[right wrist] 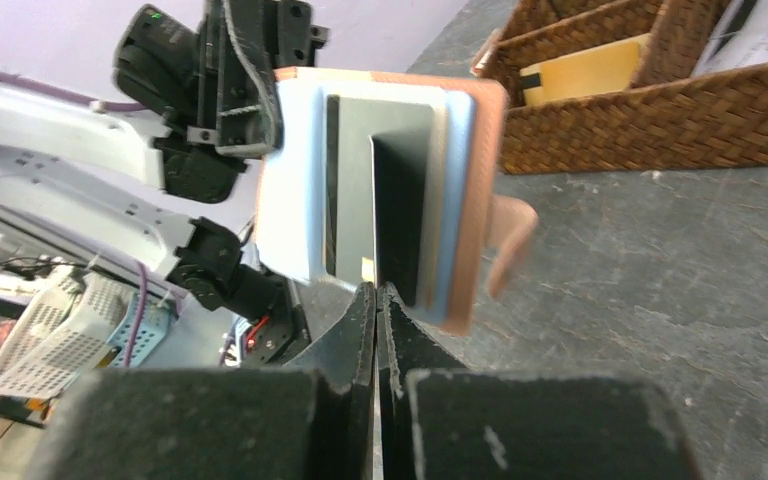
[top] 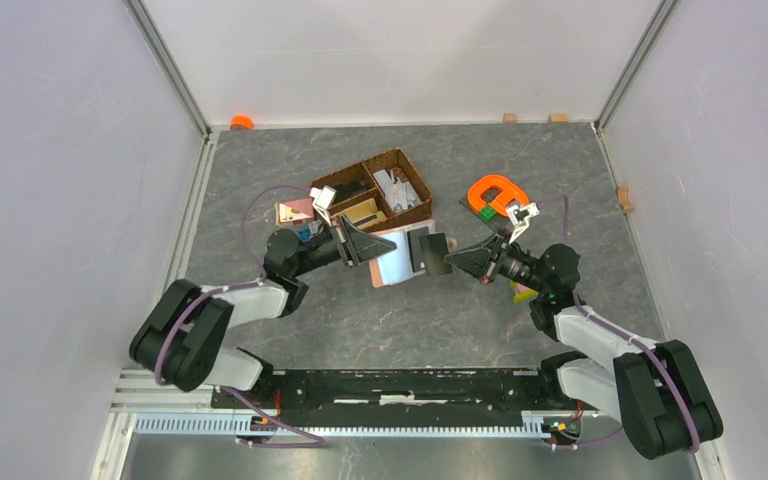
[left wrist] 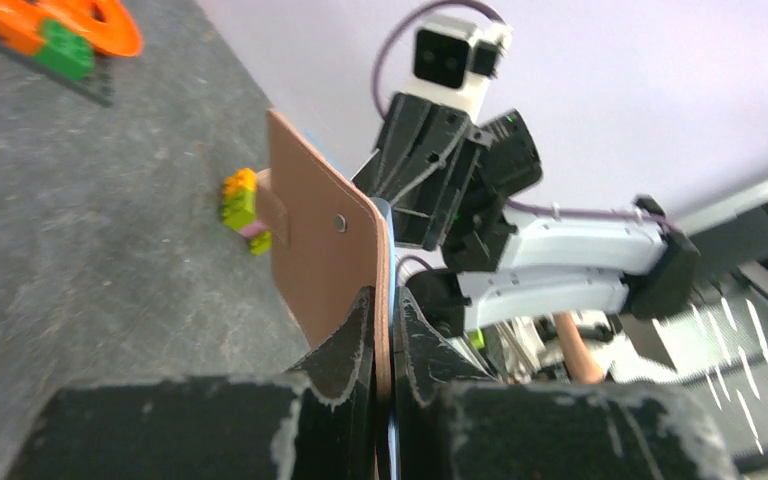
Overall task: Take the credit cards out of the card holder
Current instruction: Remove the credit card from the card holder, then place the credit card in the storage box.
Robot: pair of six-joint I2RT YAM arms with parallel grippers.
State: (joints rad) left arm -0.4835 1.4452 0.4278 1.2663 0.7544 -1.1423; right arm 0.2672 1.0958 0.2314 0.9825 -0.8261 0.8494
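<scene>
The tan-pink card holder (top: 392, 262) hangs in the air over the middle of the table, opened, with its pale blue inside facing up. My left gripper (top: 372, 247) is shut on its left edge; the left wrist view shows the card holder (left wrist: 310, 240) edge-on between that gripper's (left wrist: 385, 320) fingers. In the right wrist view, the credit cards (right wrist: 355, 170) show against the card holder (right wrist: 480, 200): grey and dark ones. My right gripper (right wrist: 376, 300) is shut on the thin edge of a dark grey card (top: 428, 250) already out of the holder, and comes in from the right (top: 448, 262).
A dark brown wicker basket (top: 375, 190) with compartments stands just behind the holder and shows close in the right wrist view (right wrist: 640, 110). An orange ring-shaped object (top: 495, 192) lies back right. Toy bricks (left wrist: 245, 210) lie under the right arm. A pink-and-white square piece (top: 295, 210) sits left of the basket.
</scene>
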